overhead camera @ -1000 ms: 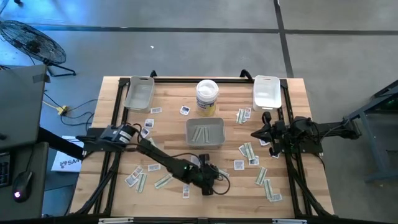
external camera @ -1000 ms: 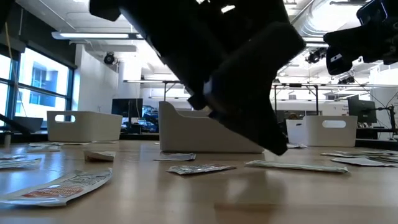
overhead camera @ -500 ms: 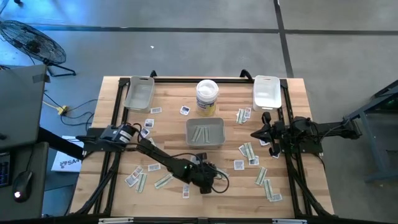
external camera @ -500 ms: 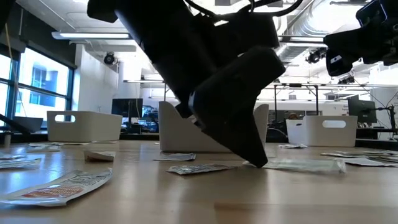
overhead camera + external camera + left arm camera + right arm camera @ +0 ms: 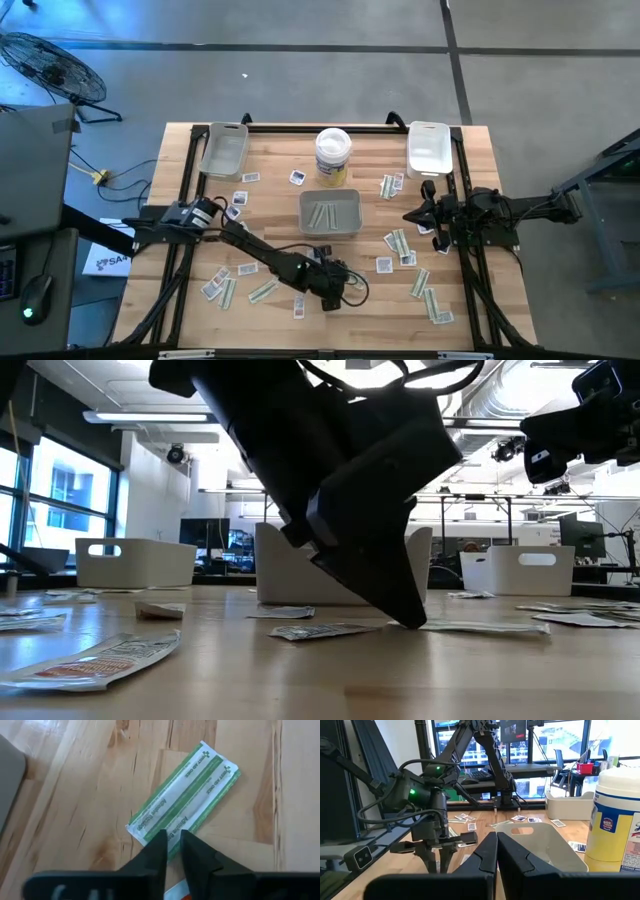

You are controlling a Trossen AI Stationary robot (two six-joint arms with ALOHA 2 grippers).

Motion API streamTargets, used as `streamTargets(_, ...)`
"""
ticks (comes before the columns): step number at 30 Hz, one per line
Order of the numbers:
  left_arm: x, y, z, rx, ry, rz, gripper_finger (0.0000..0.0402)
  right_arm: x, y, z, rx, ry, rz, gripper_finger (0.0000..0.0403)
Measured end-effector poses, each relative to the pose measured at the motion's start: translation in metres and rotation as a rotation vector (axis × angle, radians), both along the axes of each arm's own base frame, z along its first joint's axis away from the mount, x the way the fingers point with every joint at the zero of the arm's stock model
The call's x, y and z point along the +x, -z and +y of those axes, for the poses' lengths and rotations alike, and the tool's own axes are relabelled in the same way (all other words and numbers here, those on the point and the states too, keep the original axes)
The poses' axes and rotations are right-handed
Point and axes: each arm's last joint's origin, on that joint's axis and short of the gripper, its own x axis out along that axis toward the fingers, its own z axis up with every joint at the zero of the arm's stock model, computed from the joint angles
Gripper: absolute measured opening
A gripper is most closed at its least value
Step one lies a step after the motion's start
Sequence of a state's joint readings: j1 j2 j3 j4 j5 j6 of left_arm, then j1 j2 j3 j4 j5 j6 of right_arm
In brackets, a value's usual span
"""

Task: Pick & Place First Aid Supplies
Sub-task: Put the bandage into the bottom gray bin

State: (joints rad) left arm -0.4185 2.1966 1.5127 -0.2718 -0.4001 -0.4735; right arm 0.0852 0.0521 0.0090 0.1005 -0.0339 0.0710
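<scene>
A long green-and-white strip packet [image 5: 182, 797] lies flat on the wooden table [image 5: 280, 200], and in the low view this packet [image 5: 480, 627] stretches out past my left fingertips. My left gripper [image 5: 173, 845], near the table's front middle [image 5: 343, 290], slants down onto the packet's near end and is closing on it. My right gripper [image 5: 497, 842] waits shut and level at the table's right side [image 5: 412, 215]. More packets [image 5: 400, 243] lie scattered over the table. My left gripper has the strip packet's long edge close to its near end [image 5: 173, 836] in the narrow gap between its two fingers. The fingers slant down from the near left. Their tips [image 5: 408, 618] rest on the table. The packet lies flat on the wood, not lifted.
A grey tray [image 5: 348, 228] holding a few strips stands mid-table, with a white tub [image 5: 333, 155] behind it. A grey tray [image 5: 224, 148] sits at the far left corner and a white tray [image 5: 429, 147] at the far right. Another packet [image 5: 315, 630] lies just left of my left gripper.
My left gripper has tipped steeper and swung a little toward the table's left. Its fingertips have come down from just above the wood onto the strip packet's near end. The packet stays flat on the table.
</scene>
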Motion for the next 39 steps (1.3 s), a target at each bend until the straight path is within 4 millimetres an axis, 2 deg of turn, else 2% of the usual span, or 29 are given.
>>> streamTargets(3, 0.000, 0.000, 0.000, 0.002, -0.008, 0.000, 0.0008, 0.000, 0.000, 0.000, 0.000, 0.000, 0.000, 0.0005)
streamTargets(10, 0.003, -0.003, -0.002, -0.020, 0.005, -0.032, 0.0002, 0.000, 0.000, 0.000, 0.000, 0.001, 0.001, 0.0005)
streamTargets(18, 0.011, -0.020, -0.012, -0.045, 0.078, -0.061, 0.0001, 0.000, 0.000, 0.000, 0.000, 0.000, 0.001, 0.0005)
streamTargets(23, 0.006, -0.039, -0.015, 0.000, 0.074, -0.007, 0.0001, 0.000, 0.000, 0.000, 0.000, 0.000, 0.001, 0.0005)
streamTargets(27, -0.005, -0.069, -0.006, 0.084, 0.001, 0.042, 0.0000, 0.000, 0.000, 0.000, 0.000, 0.001, 0.002, 0.0005)
streamTargets(30, -0.015, -0.089, 0.006, 0.166, -0.042, 0.075, 0.0000, 0.000, 0.001, 0.000, 0.000, 0.000, 0.007, 0.0005)
streamTargets(32, -0.021, -0.102, 0.020, 0.162, -0.086, 0.099, 0.0000, 0.000, 0.001, 0.000, -0.001, 0.000, 0.007, 0.0005)
streamTargets(35, -0.028, -0.116, 0.053, 0.175, -0.236, 0.147, 0.0000, 0.000, 0.001, 0.000, -0.001, 0.000, 0.007, 0.0005)
streamTargets(39, -0.028, -0.114, 0.100, 0.241, -0.396, 0.219, 0.0000, 0.000, 0.001, 0.000, -0.001, 0.000, 0.007, 0.0005)
